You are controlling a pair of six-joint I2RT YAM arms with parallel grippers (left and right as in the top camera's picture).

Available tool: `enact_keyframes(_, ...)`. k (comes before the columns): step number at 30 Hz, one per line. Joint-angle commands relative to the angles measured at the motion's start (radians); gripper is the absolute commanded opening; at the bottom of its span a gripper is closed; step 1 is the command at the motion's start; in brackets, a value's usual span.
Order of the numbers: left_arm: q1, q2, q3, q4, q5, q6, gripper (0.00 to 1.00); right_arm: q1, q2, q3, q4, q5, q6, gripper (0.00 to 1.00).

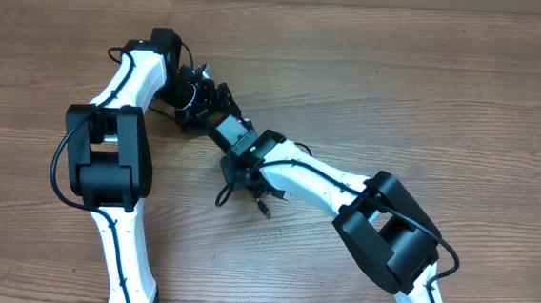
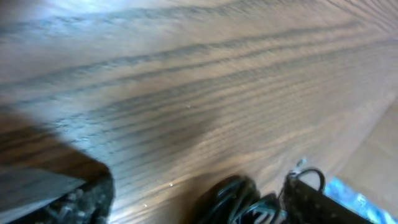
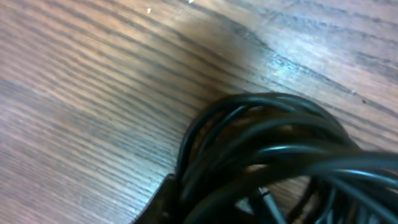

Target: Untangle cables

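Both bent, left claw [image 1: 196,97] beside right claw [image 1: 224,99]

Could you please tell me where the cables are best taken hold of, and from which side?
I would probably take the cables on their left in the overhead view, pinching them from above. The coiled loops overlap tightly and the right arm covers their far side.
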Motion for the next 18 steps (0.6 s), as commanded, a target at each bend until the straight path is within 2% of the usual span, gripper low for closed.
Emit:
enact_keyframes(1, 0.005, 0.032, -0.013, 0.002, -0.018, 0.085, 0.98, -0.032, 0.017, -0.022, -0.025, -0.077, -0.001, 0.22)
enact_keyframes(5, 0.005, 0.032, -0.013, 0.002, -0.018, 0.085, 1.00, -0.040, 0.017, -0.022, -0.033, -0.115, -0.005, 0.28)
enact_keyframes(9, 0.005, 0.032, -0.013, 0.003, -0.018, 0.085, 0.98, -0.038, 0.017, -0.022, -0.041, -0.113, -0.032, 0.28)
enact_keyframes(11, 0.006, 0.032, -0.013, 0.003, -0.018, 0.085, 0.95, -0.037, 0.017, -0.022, -0.045, -0.107, -0.031, 0.20)
enact_keyframes(12, 0.006, 0.032, -0.013, 0.003, -0.018, 0.085, 0.93, -0.037, 0.017, -0.022, -0.046, -0.103, -0.031, 0.10)
enact_keyframes(13, 0.006, 0.032, -0.013, 0.003, -0.017, 0.085, 0.91, -0.037, 0.017, -0.022, -0.047, -0.103, -0.031, 0.04)
enact_keyframes(16, 0.006, 0.032, -0.013, 0.003, -0.008, 0.089, 0.91, -0.054, 0.014, -0.019, -0.049, -0.134, -0.027, 0.04)
enact_keyframes(18, 0.008, 0.032, -0.013, 0.002, 0.031, 0.119, 0.91, -0.083, 0.008, 0.000, -0.061, -0.222, -0.032, 0.04)
